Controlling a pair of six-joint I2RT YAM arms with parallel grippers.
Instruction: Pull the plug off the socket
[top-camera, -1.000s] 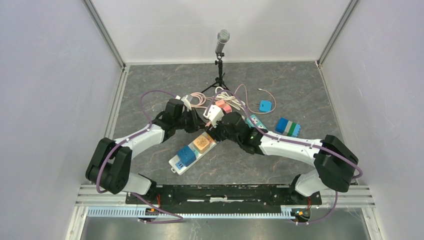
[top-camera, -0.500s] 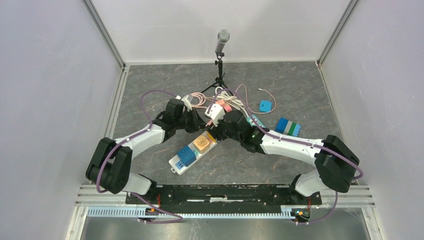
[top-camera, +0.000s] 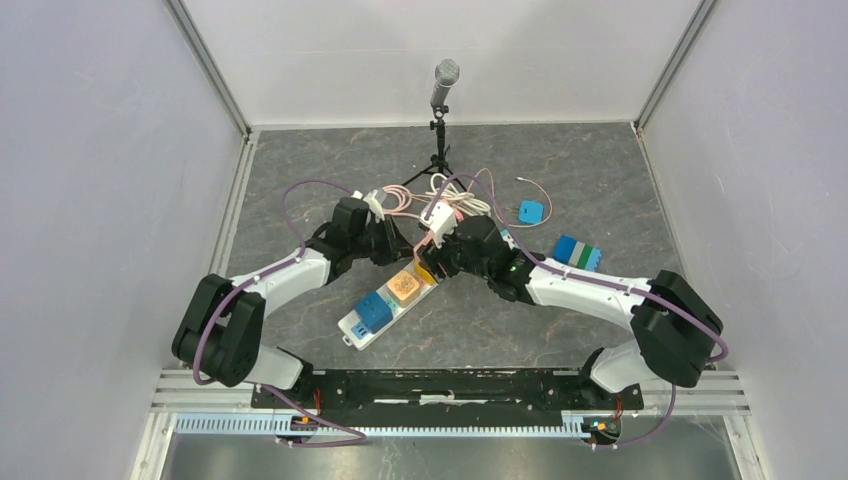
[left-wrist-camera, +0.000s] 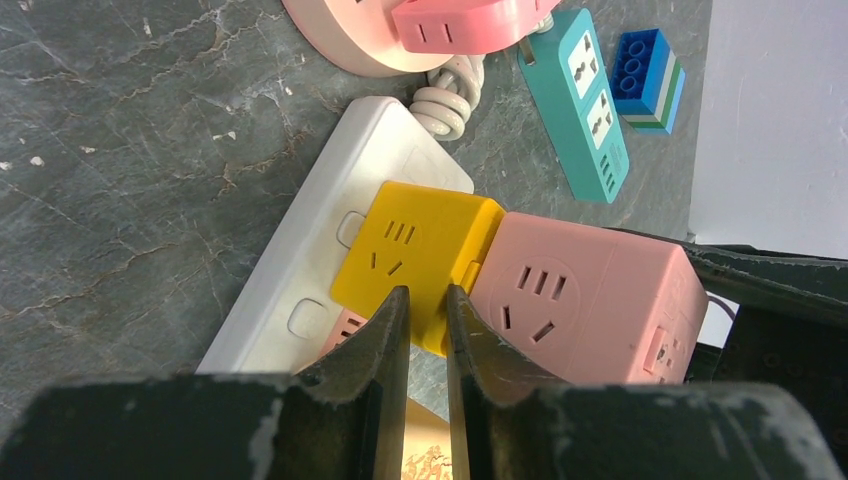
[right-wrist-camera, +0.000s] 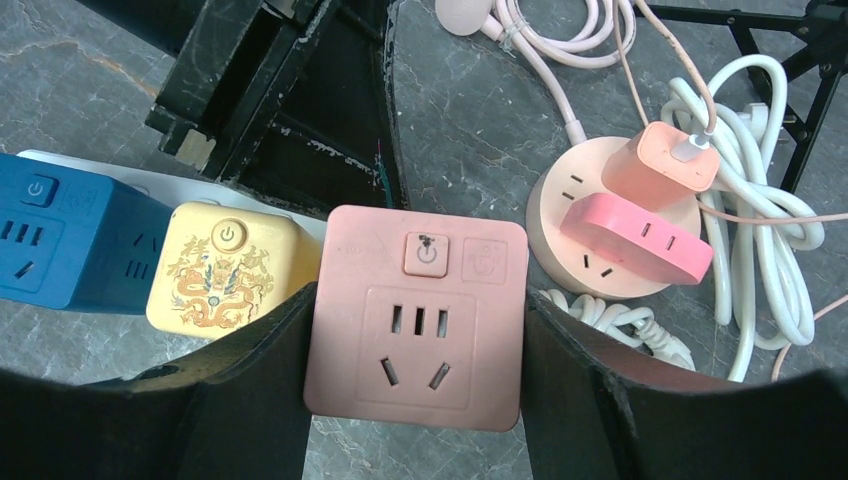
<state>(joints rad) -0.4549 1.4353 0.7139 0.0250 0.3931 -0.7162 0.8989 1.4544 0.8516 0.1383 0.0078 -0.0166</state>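
Observation:
My right gripper (right-wrist-camera: 415, 345) is shut on a pink cube plug (right-wrist-camera: 415, 315) and holds it off the white power strip (left-wrist-camera: 320, 250), with a yellow cube on the strip right under it. In the top view the right gripper (top-camera: 441, 236) holds the cube (top-camera: 438, 220) just beyond the strip's far end (top-camera: 352, 328). Two yellow cubes (right-wrist-camera: 225, 270) and a blue cube (right-wrist-camera: 70, 245) sit plugged in the strip. My left gripper (left-wrist-camera: 427, 298) is shut and empty, its tips down over the strip beside the yellow cubes (left-wrist-camera: 420, 245); it also shows in the top view (top-camera: 393, 250).
A round pink socket (right-wrist-camera: 600, 235) with plugs and coiled white and pink cables (right-wrist-camera: 770, 250) lies behind. A teal strip (left-wrist-camera: 590, 100) and a blue-green block (top-camera: 577, 254) lie to the right. A microphone on a tripod (top-camera: 443, 85) stands at the back.
My right gripper has kept the pink cube about where it was. The left gripper and the strip have stayed put.

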